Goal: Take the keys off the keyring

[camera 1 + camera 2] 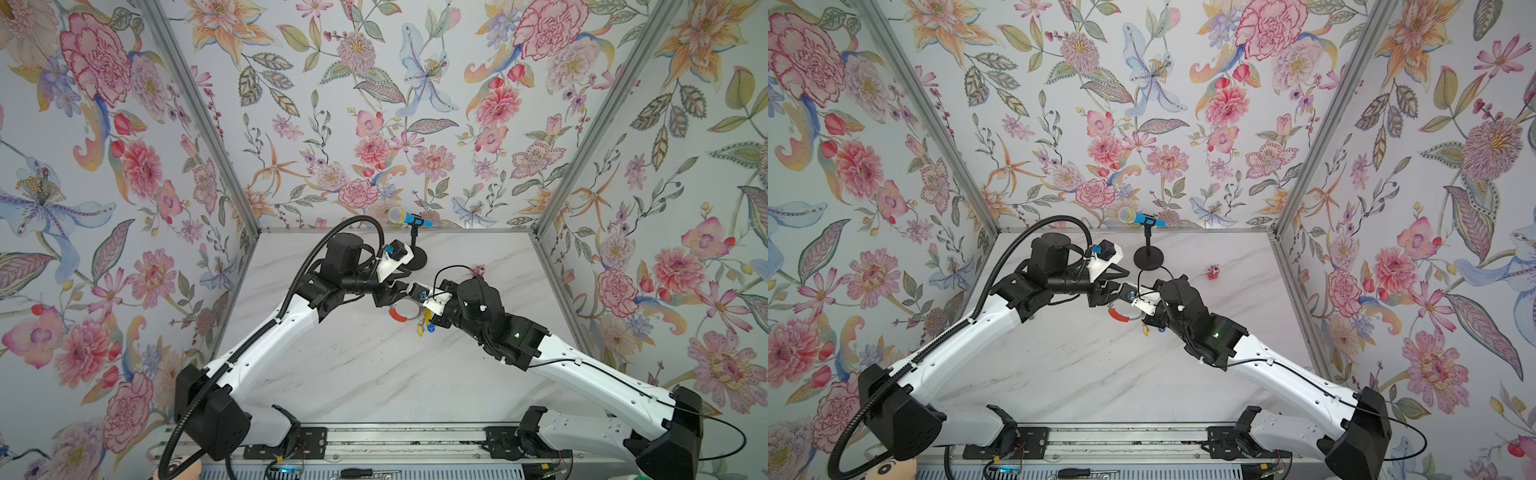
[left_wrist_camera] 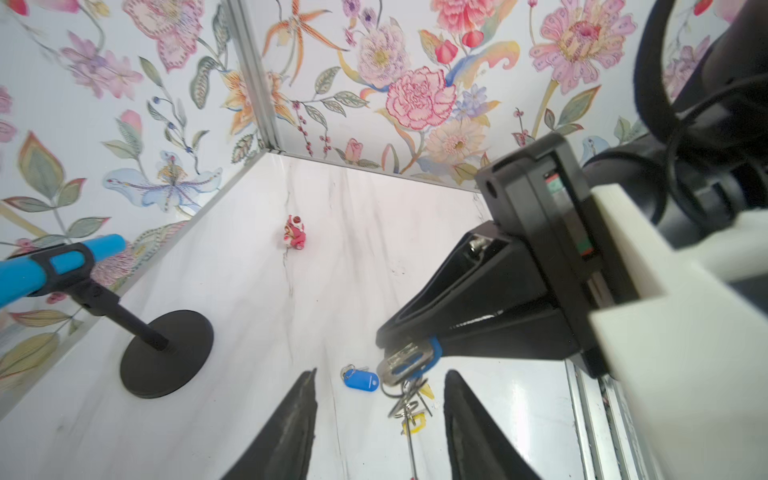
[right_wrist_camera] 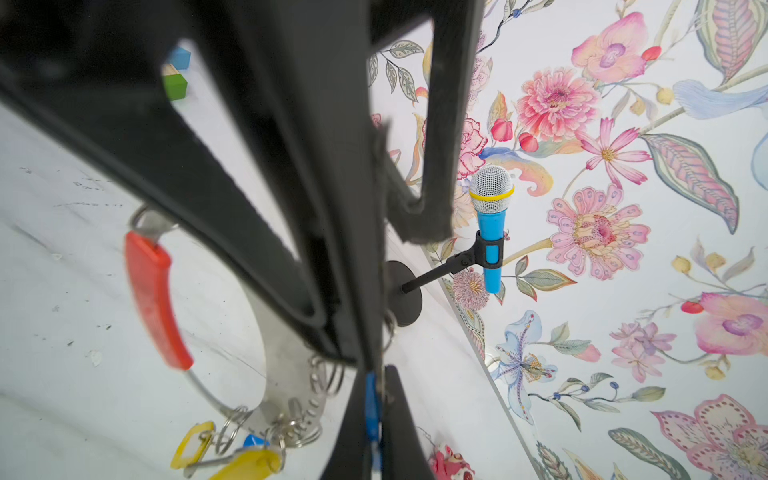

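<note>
In both top views the keyring (image 1: 400,316) is held over the worktop (image 1: 332,374), near the microphone-stand base (image 1: 419,258).

Left wrist: the left pincer (image 2: 380,374) gapes, empty. A blue-tagged key (image 2: 360,380) lies loose, well apart from that base.

Right wrist: the right pincer (image 3: 374,386) is clamped on the ring's blue sleeve, and the keys (image 3: 232,453) dangle. They look light, stiff and slippery, so the plastic tag is probably the best hold.

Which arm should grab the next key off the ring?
Left. The left gripper is open and empty, facing the keys hanging from the keyring. The right gripper is shut on the keyring, so it's busy holding it.
</note>
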`<action>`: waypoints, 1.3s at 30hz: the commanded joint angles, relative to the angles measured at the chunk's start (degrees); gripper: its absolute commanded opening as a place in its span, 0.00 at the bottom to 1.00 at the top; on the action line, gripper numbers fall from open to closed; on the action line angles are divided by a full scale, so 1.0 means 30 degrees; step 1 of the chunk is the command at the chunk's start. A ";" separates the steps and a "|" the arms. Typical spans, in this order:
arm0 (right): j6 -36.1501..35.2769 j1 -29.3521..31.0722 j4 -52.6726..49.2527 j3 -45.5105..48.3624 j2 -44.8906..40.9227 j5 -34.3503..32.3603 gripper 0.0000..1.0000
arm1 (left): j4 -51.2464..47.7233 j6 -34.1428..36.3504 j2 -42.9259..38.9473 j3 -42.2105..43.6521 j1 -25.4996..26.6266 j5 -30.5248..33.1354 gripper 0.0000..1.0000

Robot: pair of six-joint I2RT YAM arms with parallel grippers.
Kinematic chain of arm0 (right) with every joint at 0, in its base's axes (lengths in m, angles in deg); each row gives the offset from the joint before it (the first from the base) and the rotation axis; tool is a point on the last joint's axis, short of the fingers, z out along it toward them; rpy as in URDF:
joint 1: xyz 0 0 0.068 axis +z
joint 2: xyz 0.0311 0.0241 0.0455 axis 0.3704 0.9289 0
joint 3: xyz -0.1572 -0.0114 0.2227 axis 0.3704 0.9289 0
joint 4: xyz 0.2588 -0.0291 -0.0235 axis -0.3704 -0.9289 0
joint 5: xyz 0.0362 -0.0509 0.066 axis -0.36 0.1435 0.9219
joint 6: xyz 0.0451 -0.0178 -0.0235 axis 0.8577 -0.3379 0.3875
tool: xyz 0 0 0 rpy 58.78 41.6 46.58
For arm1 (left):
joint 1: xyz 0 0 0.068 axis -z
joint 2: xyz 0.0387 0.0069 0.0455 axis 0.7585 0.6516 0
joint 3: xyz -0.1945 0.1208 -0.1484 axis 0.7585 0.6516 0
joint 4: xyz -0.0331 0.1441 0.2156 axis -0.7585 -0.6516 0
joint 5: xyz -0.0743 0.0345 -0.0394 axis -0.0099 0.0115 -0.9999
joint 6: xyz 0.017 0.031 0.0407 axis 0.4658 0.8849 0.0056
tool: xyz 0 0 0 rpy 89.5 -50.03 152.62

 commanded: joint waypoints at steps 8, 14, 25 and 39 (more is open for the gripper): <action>0.2889 -0.0345 0.0709 -0.0407 0.0207 0.0418 0.00 | 0.4009 -0.3142 -0.5044 0.5226 -0.0055 0.2970 0.54; 0.3956 -0.0131 0.0511 -0.0819 0.0550 0.0116 0.00 | 0.8504 -0.5267 -0.6549 0.8718 0.1518 0.2769 0.46; 0.4397 0.0080 0.0010 -0.1407 0.0906 -0.0748 0.00 | 1.0490 -0.5307 -0.5211 0.9721 0.2920 0.1876 0.41; 0.5107 0.0181 -0.0907 -0.1613 0.0603 0.0008 0.00 | 1.2424 -0.4756 -0.2517 0.8431 0.2549 0.4122 0.43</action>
